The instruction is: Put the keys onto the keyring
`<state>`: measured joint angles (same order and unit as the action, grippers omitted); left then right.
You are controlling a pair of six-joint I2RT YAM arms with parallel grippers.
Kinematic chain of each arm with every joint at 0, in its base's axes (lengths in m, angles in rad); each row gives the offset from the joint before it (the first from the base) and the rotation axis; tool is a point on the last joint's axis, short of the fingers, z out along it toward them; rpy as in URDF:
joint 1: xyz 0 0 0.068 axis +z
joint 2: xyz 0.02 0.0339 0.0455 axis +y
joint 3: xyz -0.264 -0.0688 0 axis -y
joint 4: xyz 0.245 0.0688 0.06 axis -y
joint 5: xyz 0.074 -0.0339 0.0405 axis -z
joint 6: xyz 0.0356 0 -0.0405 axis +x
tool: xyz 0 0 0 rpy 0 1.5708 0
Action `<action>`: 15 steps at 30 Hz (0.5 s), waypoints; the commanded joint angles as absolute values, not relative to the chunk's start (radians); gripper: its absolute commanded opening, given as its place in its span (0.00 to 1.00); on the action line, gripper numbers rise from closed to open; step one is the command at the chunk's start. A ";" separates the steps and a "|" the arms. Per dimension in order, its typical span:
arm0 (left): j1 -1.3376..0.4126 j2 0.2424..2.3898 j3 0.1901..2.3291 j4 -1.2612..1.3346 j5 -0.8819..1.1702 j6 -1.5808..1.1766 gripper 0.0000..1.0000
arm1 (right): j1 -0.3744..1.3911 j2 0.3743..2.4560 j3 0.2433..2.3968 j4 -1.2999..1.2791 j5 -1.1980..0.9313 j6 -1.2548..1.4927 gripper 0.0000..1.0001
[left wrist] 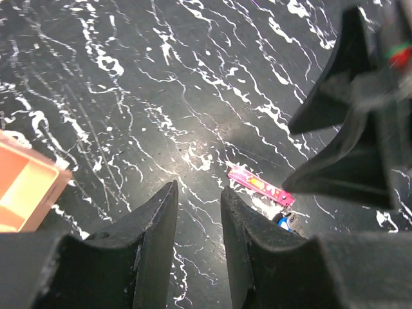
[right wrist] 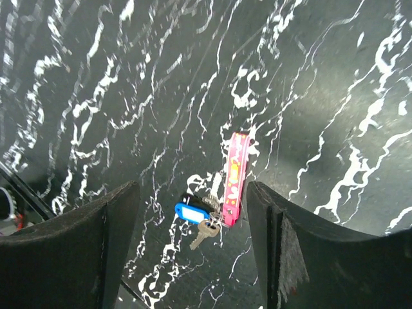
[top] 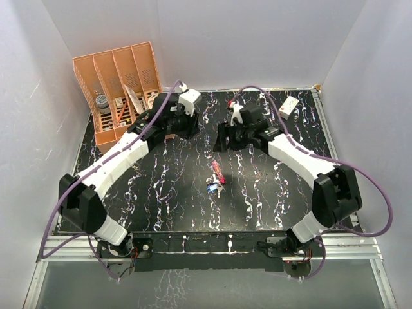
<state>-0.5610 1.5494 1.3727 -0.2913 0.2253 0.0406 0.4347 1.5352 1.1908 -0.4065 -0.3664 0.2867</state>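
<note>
Left claw (left wrist: 198,193): I read its fingers as a narrow gap apart, with nothing between them.
Right claw (right wrist: 191,188): fingers spread wide, holding nothing (the keyring on the black marbled table (top: 161,193) shows through the gap).
Keyring (right wrist: 235,177): pink strap lying flat under the right claw, inside its gap and nearer one finger; it is ahead of the left claw, off to one side.
Keys (right wrist: 191,211): blue-headed and dark, bunched at the strap's end; I cannot tell if they are threaded.

Left arm (top: 122,158): we record it stretched far and rightward; left gripper (left wrist: 198,190) jaws narrowly parted, holding nothing. Right arm (top: 299,158): stretched far and leftward; right gripper (right wrist: 191,188) jaws wide apart, holding nothing.
</note>
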 commanded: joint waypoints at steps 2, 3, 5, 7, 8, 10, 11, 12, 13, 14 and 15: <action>-0.553 1.417 1.300 -0.175 0.078 -0.079 0.36 | 0.529 1.587 1.256 -0.465 -0.224 0.262 0.66; -0.549 1.403 1.289 -0.168 0.064 -0.093 0.38 | 0.547 1.598 1.256 -0.472 -0.209 0.262 0.66; -0.539 1.375 1.269 -0.155 0.049 -0.120 0.43 | 0.577 1.621 1.255 -0.480 -0.169 0.262 0.66; -0.529 1.348 1.252 -0.139 0.033 -0.153 0.51 | 0.607 1.646 1.246 -0.477 -0.125 0.263 0.67; -0.525 1.332 1.241 -0.131 0.023 -0.171 0.58 | 0.618 1.657 1.248 -0.478 -0.105 0.262 0.67; -0.513 1.301 1.218 -0.112 0.015 -0.203 0.78 | 0.639 1.679 1.251 -0.478 -0.056 0.261 0.66; -0.506 1.293 1.210 -0.105 0.024 -0.212 0.91 | 0.644 1.688 1.254 -0.476 -0.049 0.260 0.66; -0.502 1.286 1.206 -0.103 0.028 -0.218 0.98 | 0.647 1.699 1.259 -0.476 -0.035 0.263 0.66; -0.500 1.285 1.204 -0.106 0.029 -0.218 0.98 | 0.650 1.710 1.263 -0.474 -0.021 0.263 0.65; -0.498 1.280 1.203 -0.109 0.024 -0.216 0.98 | 0.654 1.720 1.266 -0.472 -0.008 0.265 0.65; -0.497 1.275 1.201 -0.111 0.023 -0.214 0.99 | 0.655 1.731 1.270 -0.472 0.000 0.265 0.64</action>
